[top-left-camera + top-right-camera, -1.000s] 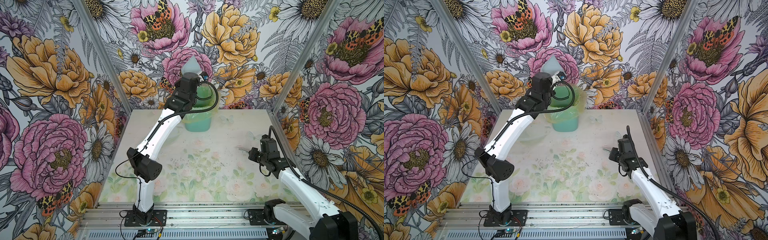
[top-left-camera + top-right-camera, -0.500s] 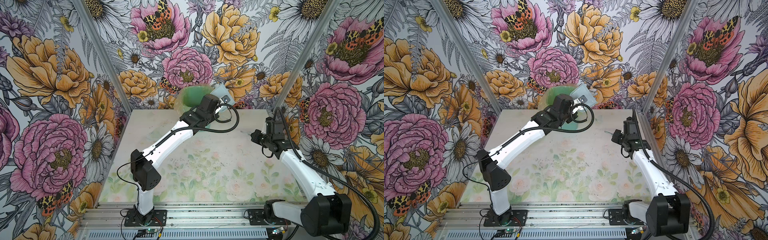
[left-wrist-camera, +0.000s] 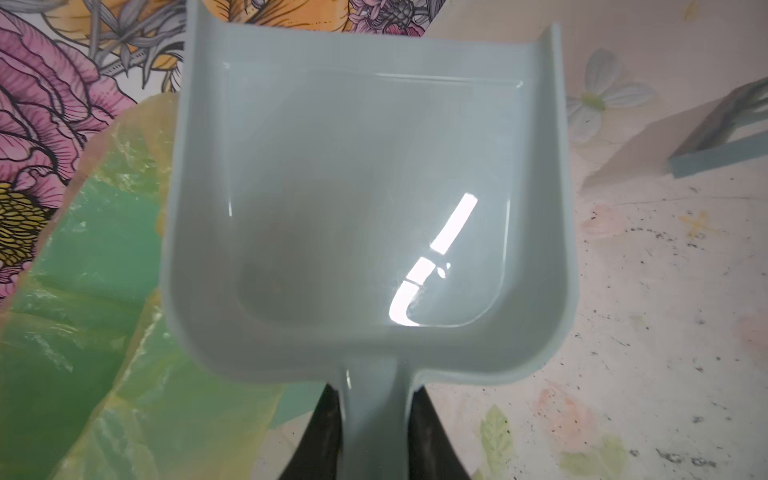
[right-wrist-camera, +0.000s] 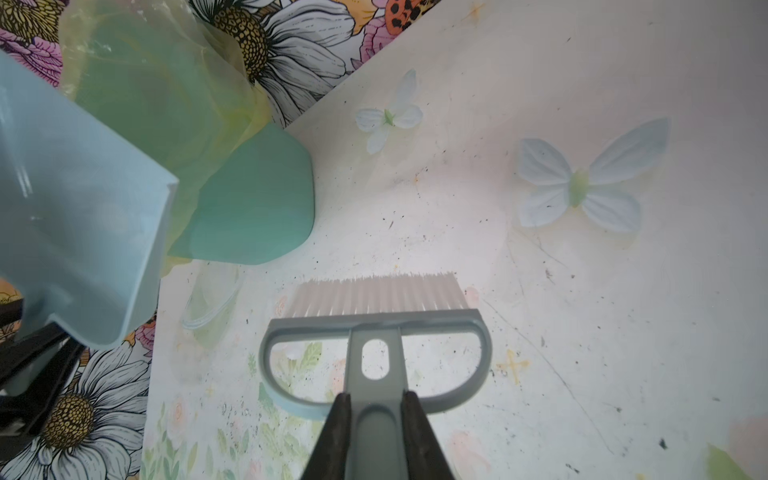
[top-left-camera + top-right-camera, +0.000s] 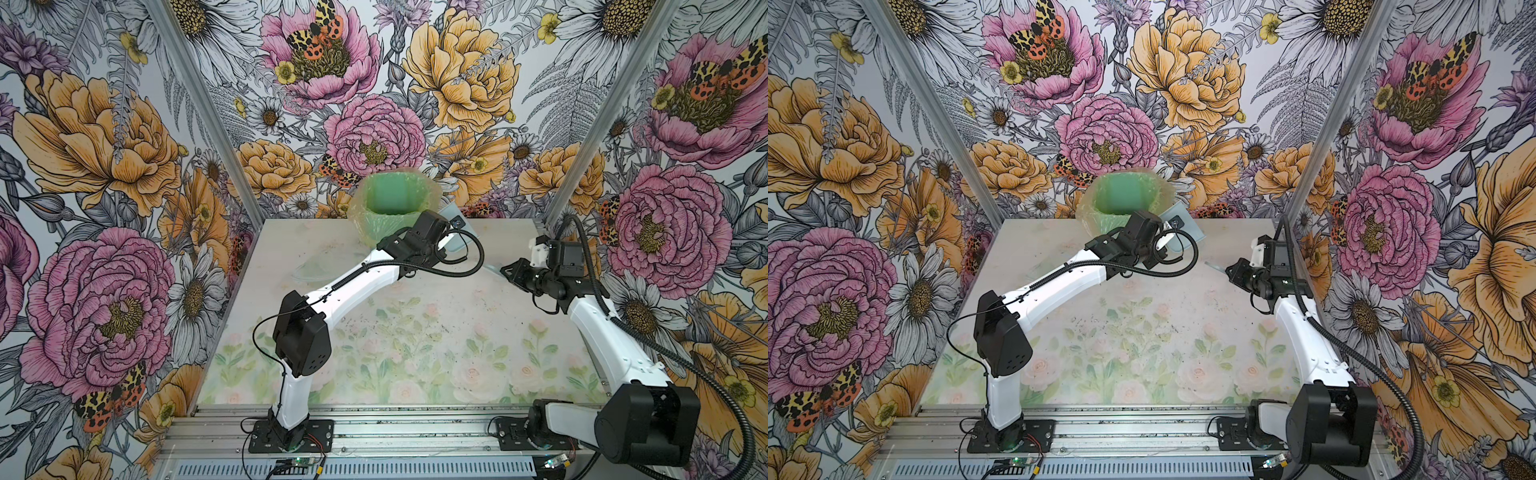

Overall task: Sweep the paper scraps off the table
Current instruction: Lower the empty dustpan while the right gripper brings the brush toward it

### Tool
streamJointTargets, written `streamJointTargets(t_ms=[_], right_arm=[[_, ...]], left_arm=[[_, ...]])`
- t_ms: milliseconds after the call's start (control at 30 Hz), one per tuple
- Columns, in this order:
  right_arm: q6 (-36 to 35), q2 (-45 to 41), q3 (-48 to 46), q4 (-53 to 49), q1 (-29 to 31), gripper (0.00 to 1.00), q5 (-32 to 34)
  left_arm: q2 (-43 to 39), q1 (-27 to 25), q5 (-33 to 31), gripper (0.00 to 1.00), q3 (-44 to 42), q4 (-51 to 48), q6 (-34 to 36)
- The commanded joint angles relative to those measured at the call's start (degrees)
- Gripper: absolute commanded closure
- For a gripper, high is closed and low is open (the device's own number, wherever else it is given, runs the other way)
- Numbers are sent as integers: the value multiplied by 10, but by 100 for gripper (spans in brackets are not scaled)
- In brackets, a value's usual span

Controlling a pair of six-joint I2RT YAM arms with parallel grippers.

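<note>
Grey-blue plastic is filling the left wrist view: the dustpan [image 3: 365,199] is sitting with its handle clenched in the left gripper [image 3: 374,419], its pan showing bare plastic and 1 streak of glare. In both top views the left arm is reaching to the far edge of the table [image 5: 415,328]. It is holding the dustpan just beside the right side of the green bin [image 5: 376,228]. The bin is standing at the middle of that far edge, close to the back wall, and wearing a yellowish bag [image 5: 357,208]. The right gripper [image 4: 376,409] is clamping the brush [image 4: 374,328] by its handle, over the table's right far part. Its white bristles [image 4: 374,293] are pointing away from the claw; whether they are touching the surface cannot be told. Dark specks [image 4: 424,237] are dotting the table. The scraps are lying scattered across the table.
</note>
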Motion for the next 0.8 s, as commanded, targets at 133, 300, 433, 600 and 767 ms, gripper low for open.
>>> streamJointTargets(t_ms=[133,300,433,600,767], right_arm=[[-12,19,-33,2,-2,98,-65],[-17,22,-49,1,-1,98,-96],[-20,24,-58,2,3,98,-111],[-19,27,-63,2,15,98,-133],[-21,29,-68,2,31,98,-145]], left_arm=[[-53,2,11,100,-105,42,-69],[-107,6,-5,100,-191,76,-100],[-130,16,-1,100,-234,78,-122],[-147,22,-3,100,-275,82,-135],[-161,29,-8,100,-320,97,-145]])
